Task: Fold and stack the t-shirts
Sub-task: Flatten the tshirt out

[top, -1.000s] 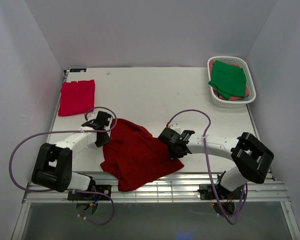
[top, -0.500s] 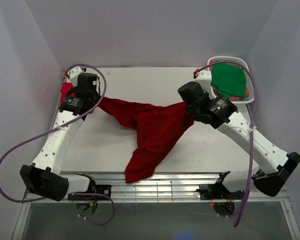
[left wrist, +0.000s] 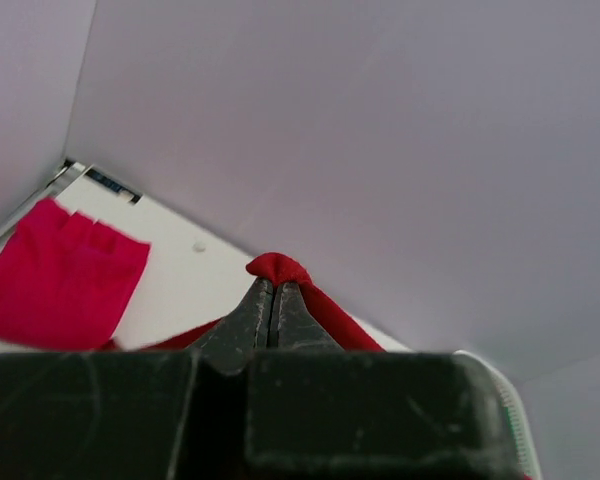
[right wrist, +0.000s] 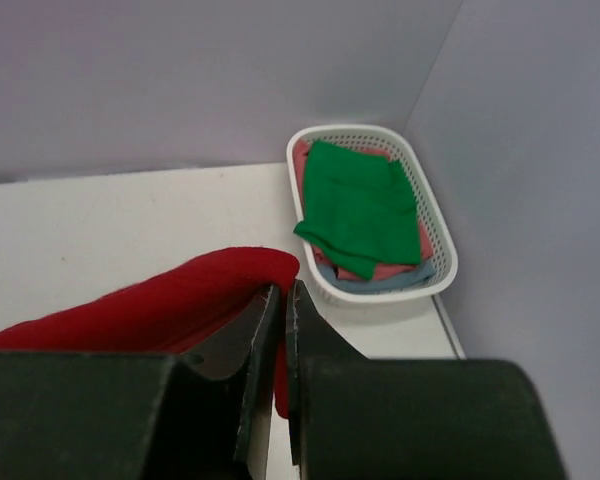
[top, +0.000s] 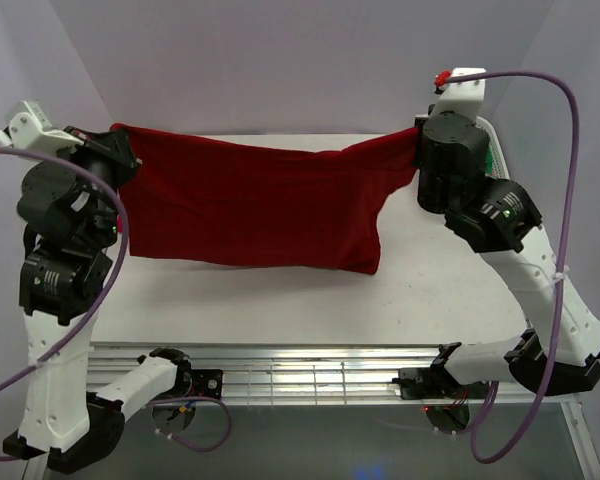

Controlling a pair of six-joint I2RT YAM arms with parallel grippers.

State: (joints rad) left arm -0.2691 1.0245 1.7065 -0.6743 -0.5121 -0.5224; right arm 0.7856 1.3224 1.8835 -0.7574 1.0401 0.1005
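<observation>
the dark red t-shirt (top: pixel 260 205) hangs spread out like a curtain above the bench (top: pixel 280 300), held by its two upper corners. both arms are reared up tall, one at each side, and the cloth stretches between them with its top edge dipping a little in the middle. the lower hem hangs loose, longest at the right corner. whether that corner touches the bench cannot be told from above.

the left fingers (left wrist: pixel 264 305) are pressed together with no gap showing, and a small knob of dark red cloth bulges out just past their tips. the cloth runs away from there down to the right. beyond them, the pinkish-red t-shirt (left wrist: pixel 55 290) lies flat and folded on the bench near the far left corner, mostly hidden from above by the hanging shirt.

the right fingers (right wrist: pixel 270 305) are all but closed, with only a thin slit between them, clamped on a rolled edge of the same dark red shirt, which drapes off to the left. past them the white basket (right wrist: pixel 400 290) sits at the far right corner of the bench, with the green t-shirt (right wrist: pixel 358 205) folded on top of pink and pale blue cloth inside it.
</observation>
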